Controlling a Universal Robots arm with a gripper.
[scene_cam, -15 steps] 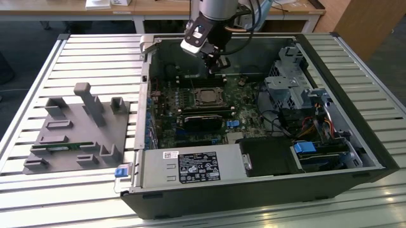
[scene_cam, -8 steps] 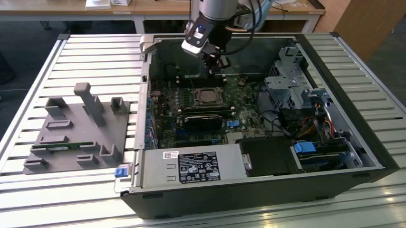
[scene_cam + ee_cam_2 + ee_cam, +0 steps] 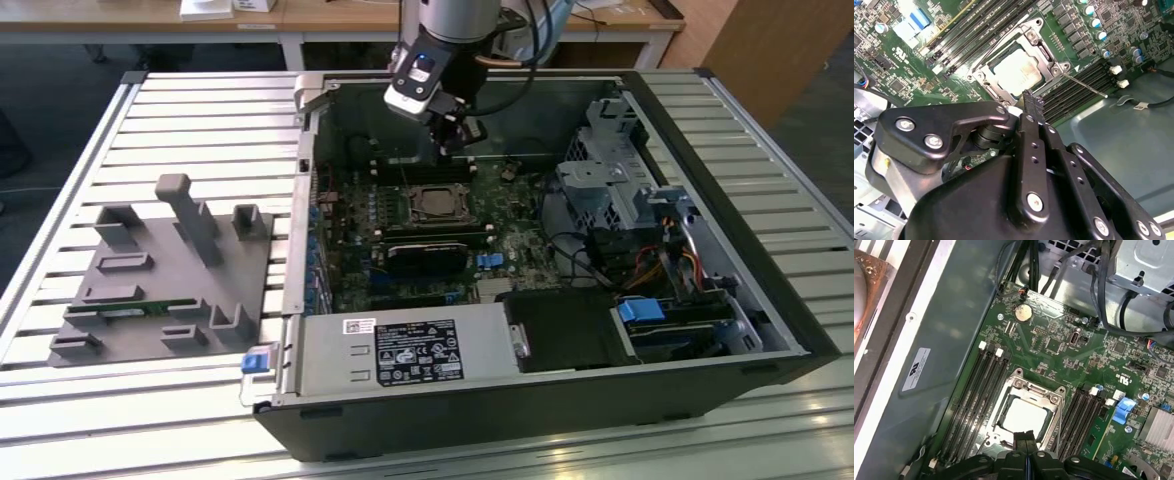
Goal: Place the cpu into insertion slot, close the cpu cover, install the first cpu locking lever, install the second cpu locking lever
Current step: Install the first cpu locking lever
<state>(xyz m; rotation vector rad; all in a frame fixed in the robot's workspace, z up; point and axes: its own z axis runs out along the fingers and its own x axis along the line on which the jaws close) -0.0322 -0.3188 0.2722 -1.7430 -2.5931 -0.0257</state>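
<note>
The gripper (image 3: 1034, 98) has its fingers (image 3: 1029, 109) pressed together, empty, just beside the cpu cover (image 3: 1050, 59). A slip off the thin locking lever (image 3: 1086, 85) could scrape the green board (image 3: 914, 75).

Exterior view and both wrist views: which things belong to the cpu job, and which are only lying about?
For the job:
cpu
cpu cover, lying over it
thin locking lever, sticking out beside it
gripper, shut, near the cover's edge

Just there:
grey holder block, at the exterior view's left
power supply
coin battery
drive cage
</note>
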